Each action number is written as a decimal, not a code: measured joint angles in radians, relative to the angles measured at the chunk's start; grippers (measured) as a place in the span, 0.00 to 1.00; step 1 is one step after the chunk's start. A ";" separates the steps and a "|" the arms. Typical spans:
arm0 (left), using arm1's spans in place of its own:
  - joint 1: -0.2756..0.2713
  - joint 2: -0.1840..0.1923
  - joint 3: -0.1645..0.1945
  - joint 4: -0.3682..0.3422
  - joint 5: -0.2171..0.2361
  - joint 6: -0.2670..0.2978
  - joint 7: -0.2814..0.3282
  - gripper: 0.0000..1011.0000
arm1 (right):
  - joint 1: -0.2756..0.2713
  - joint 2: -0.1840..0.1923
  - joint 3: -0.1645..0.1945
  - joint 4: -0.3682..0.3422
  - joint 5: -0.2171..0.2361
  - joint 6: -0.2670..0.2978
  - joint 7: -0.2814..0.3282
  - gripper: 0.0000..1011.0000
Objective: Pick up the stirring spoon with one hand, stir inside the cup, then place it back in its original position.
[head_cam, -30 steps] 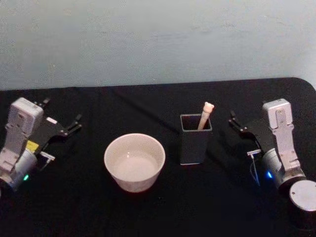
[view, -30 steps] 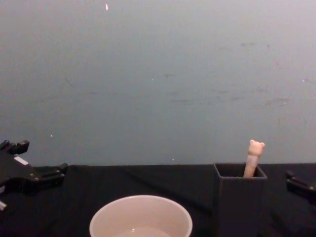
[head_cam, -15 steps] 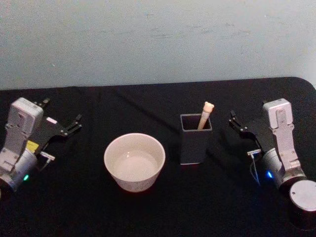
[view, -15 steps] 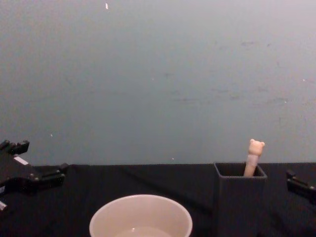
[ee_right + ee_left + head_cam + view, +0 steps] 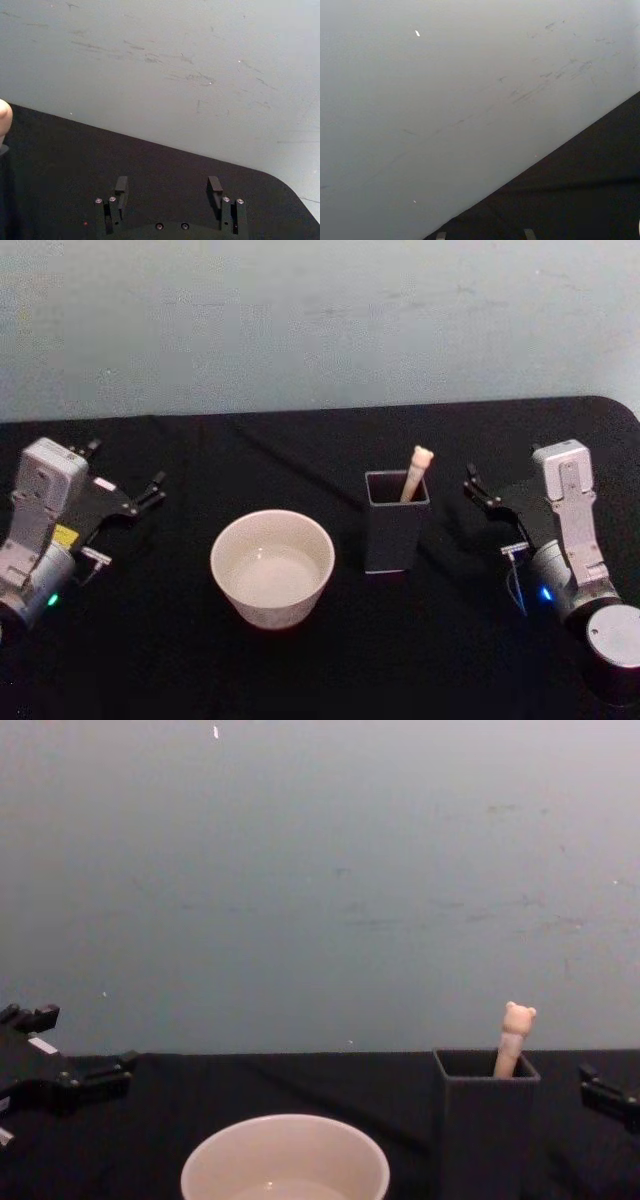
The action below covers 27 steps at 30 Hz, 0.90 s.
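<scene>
The stirring spoon [image 5: 414, 476] stands tilted in a dark grey square holder [image 5: 396, 525], its bear head [image 5: 518, 1018] sticking out above the rim. To the holder's left sits the wide cream-white cup [image 5: 272, 567], whose rim also shows in the chest view [image 5: 285, 1158]. My left gripper [image 5: 126, 466] rests open at the table's left, well away from the cup. Right of the holder, apart from it, my right gripper [image 5: 474, 486] is open with nothing between its fingers [image 5: 215, 183]. The spoon's lower shaft is hidden inside the holder.
A black cloth [image 5: 330, 660] covers the table, with a pale wall behind it. The table's rounded far right corner [image 5: 620, 410] lies beyond the right arm. Open cloth stretches in front of the cup and holder.
</scene>
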State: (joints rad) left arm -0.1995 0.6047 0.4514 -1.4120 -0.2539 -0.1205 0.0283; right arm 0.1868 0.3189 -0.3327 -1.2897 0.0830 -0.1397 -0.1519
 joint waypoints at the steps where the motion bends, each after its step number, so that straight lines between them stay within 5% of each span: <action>1: 0.000 0.000 0.000 0.000 0.000 0.000 0.000 0.99 | 0.000 0.000 0.000 0.000 0.000 0.000 0.000 0.99; 27: 0.000 0.000 0.000 0.000 0.000 0.000 0.000 0.99 | 0.000 0.000 0.000 0.000 0.000 0.000 0.000 0.99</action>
State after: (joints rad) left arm -0.1995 0.6047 0.4514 -1.4120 -0.2539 -0.1205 0.0283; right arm 0.1869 0.3189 -0.3327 -1.2896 0.0830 -0.1396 -0.1518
